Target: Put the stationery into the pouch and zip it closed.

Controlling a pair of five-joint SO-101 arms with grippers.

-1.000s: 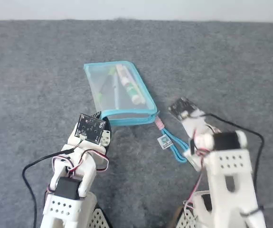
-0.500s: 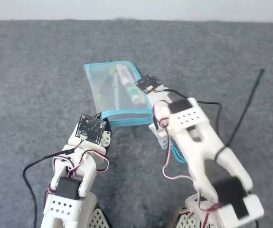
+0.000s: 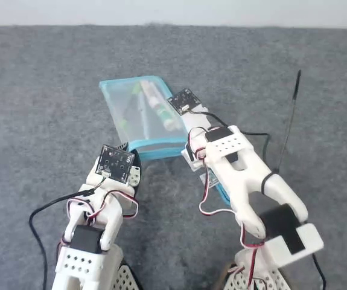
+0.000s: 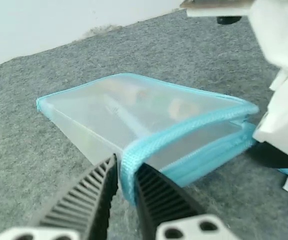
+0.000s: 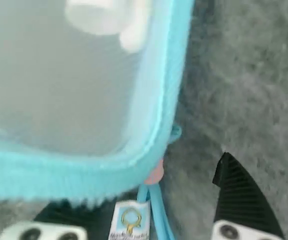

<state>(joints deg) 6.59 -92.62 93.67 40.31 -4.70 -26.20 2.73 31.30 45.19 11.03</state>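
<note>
While the left end effector (image 4: pixel 121 197) was clamped on the near corner seam of the pouch (image 4: pixel 149 120), which looked light and floppy, the right end effector (image 5: pixel 144 210) gaped around its zip pull (image 5: pixel 155 173), seemingly the best hold.

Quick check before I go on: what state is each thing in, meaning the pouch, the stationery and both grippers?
pouch: gripped at its blue edge; I cannot tell whether it is zipped.
stationery: inside the pouch.
left gripper: shut on the pouch edge.
right gripper: open, fingers either side of the strap at the pouch corner.
</note>
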